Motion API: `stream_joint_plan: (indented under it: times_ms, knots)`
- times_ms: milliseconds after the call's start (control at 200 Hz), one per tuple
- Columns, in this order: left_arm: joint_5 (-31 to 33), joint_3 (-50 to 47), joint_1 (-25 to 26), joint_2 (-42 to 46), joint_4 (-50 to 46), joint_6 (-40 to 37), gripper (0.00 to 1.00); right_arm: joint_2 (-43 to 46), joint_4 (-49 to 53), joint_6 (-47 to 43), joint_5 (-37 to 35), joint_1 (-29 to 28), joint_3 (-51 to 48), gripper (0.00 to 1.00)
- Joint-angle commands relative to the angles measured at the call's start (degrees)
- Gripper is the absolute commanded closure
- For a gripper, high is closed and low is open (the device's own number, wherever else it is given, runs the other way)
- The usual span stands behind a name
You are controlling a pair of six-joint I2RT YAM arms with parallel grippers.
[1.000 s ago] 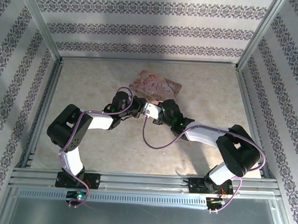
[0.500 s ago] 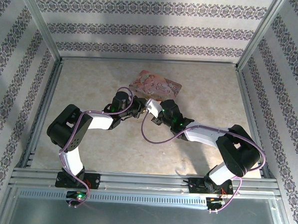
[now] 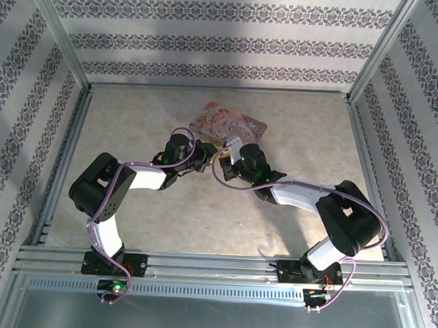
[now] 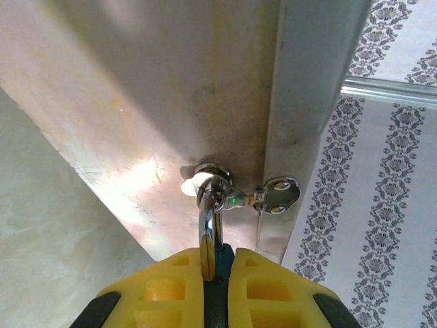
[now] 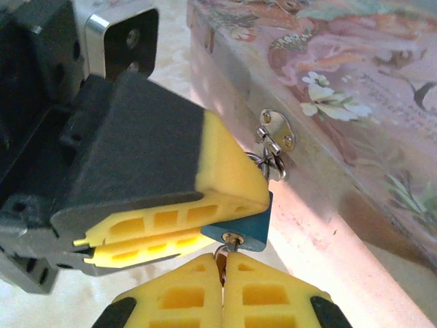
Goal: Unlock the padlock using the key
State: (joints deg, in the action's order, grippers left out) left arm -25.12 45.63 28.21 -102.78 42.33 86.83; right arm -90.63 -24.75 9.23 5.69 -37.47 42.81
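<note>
The left gripper point(image 4: 216, 268) is clenched on the padlock point(image 4: 207, 254), whose bluish body stands pinched between the two yellow fingers. The shackle goes up through a small ring toward the hasp plate point(image 4: 278, 195) on the side of the pink box point(image 5: 341, 82). In the right wrist view the bluish end of the padlock sticks out from under the left fingers. The right gripper point(image 5: 223, 268) meets it from below, with its jaws pressed together on the key point(image 5: 221, 254). The thin metal of the key reaches to the bottom of the lock; how deep it sits I cannot tell. From above, both grippers meet just beside the near side of the box, which lies near the middle of the far edge of the worktop point(image 3: 309, 132). The left arm point(image 3: 148, 177) is folded, its elbow pointing to the left edge and its forearm reaching to the right. The right arm point(image 3: 298, 195) has its elbow out toward the right edge and stretches low to the left.
</note>
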Motion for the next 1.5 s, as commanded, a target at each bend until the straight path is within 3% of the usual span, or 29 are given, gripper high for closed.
stream_joint_plan:
  times_ms: [0, 500, 695, 925, 1164, 1494]
  knots:
    - [-2.2, 0.3, 2.2, 1.5, 1.4, -1.7, 0.92, -0.8, -8.2, 13.7, 9.6, 1.2, 2.4, 1.00]
    - [-2.0, 0.3, 2.2, 1.0, 1.1, -2.1, 0.92, -0.4, -7.4, 15.5, 10.0, 2.9, 0.7, 1.00]
    - [-1.5, 0.1, 2.2, 1.2, 0.2, -3.3, 0.92, 3.8, -4.3, 13.3, 8.4, 4.0, -1.8, 0.74]
    - [-1.9, 0.3, 1.8, 1.2, -1.7, -5.4, 0.92, 13.6, 3.4, 8.6, 7.8, 8.1, -4.8, 0.55]
    - [-2.4, 2.2, 1.8, 2.0, -10.2, -11.8, 0.92, 18.6, 13.1, 4.9, 8.0, 12.7, -2.3, 0.51]
    - [-2.7, 5.2, 1.8, 0.5, -19.6, -19.1, 0.92, 15.2, 14.3, 6.7, 10.0, 13.9, 0.7, 0.50]
